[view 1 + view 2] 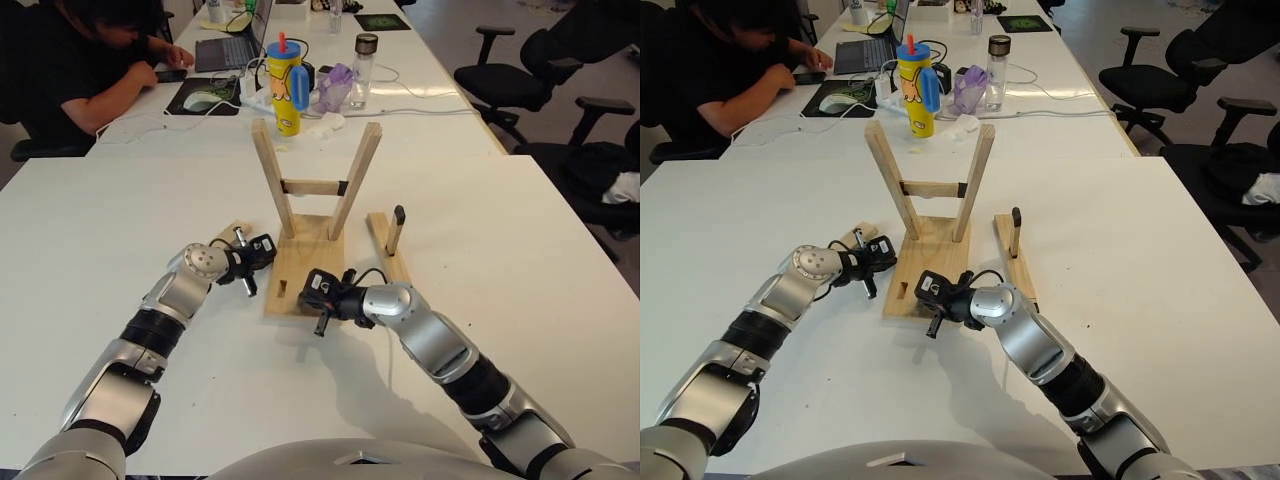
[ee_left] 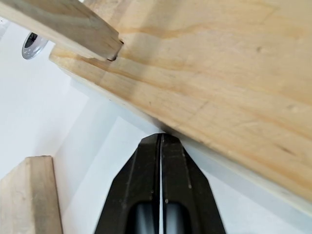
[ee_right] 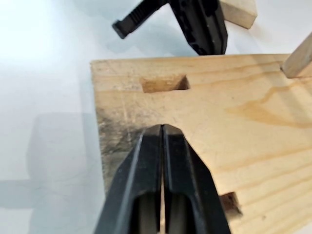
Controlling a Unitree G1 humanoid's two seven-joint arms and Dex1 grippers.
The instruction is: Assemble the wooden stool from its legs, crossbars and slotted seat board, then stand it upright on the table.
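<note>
Pale slotted wooden seat board (image 1: pixel 300 265) is lying midway between the white tabletop's (image 1: pixel 100 230) side edges, two legs (image 1: pixel 270 175) standing in it. Left claw (image 2: pixel 161 139), pinched together, is sitting beside its left edge. Right claw (image 3: pixel 162 127), also together, is sitting over its near end.

Head pair looks down, wrists close (board (image 2: pixel 219 73) shared)

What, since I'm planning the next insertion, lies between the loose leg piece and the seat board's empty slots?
No loose object does: bare table separates the leg piece from the seat board. But the right gripper, shut, sits over the board's near end by the empty slots.
</note>
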